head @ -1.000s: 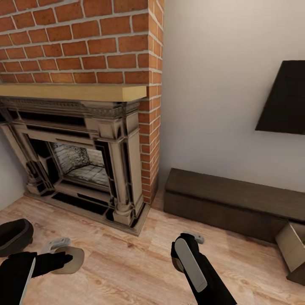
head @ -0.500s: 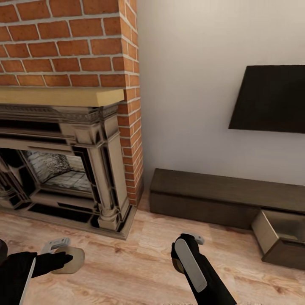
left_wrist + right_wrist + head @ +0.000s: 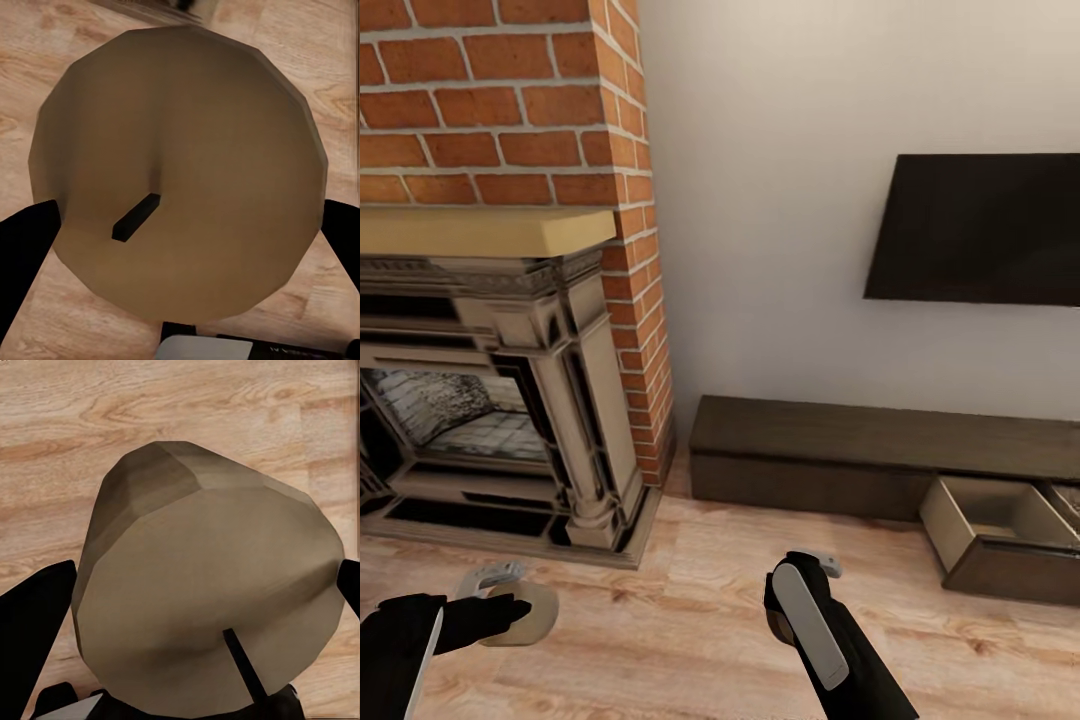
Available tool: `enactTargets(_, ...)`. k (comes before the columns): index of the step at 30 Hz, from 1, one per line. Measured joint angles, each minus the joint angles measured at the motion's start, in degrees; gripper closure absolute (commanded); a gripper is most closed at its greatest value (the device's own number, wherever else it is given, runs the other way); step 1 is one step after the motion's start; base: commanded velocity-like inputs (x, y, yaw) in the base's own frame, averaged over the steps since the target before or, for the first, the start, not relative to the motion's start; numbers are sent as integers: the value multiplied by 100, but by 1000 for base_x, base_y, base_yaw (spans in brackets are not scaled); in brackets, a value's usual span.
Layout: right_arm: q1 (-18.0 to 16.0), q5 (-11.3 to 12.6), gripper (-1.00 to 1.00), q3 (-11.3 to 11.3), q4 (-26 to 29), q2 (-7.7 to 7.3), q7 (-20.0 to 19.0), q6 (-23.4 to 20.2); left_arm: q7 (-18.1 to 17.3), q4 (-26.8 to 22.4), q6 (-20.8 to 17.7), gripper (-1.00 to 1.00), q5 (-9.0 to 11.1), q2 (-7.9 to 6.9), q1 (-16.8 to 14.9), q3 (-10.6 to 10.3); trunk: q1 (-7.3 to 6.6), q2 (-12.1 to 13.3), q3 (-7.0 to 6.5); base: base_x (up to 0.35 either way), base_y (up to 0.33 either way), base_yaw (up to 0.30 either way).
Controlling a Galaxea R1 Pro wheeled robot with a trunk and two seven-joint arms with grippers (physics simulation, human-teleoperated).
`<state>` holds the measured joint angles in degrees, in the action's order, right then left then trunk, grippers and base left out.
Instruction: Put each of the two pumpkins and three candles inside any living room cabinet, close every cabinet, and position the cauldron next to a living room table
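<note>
Left gripper (image 3: 510, 612) and right gripper (image 3: 800, 600) each pinch a beige candle (image 3: 180, 172), cabinet (image 3: 880, 450) drawer (image 3: 1000, 535) hanging open.

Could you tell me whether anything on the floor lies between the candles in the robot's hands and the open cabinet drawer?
Nothing visible does: bare wooden floor runs from the left hand and right hand to the open drawer of the cabinet.

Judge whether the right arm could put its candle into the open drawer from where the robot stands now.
Probably not yet. The right end effector is shut on a beige candle, while the open drawer of the cabinet sits well off across bare floor. Nothing blocks the way; the base likely needs to drive closer.
</note>
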<state>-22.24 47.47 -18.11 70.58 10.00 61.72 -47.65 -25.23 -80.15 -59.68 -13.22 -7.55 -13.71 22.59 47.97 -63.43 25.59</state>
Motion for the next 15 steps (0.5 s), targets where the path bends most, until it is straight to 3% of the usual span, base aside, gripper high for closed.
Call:
enactTargets(12, 0, 2, 100, 0, 0, 0, -1, 1, -5, -19, -6, 100, -12, -9, 0, 9, -264, 481, -160, 0, 0, -243)
enactTargets(15, 0, 3, 100, 0, -1, 0, -1, 1, -7, -68, -6, 100, -15, -10, 0, 15, -264, 483, -148, 0, 0, -252)
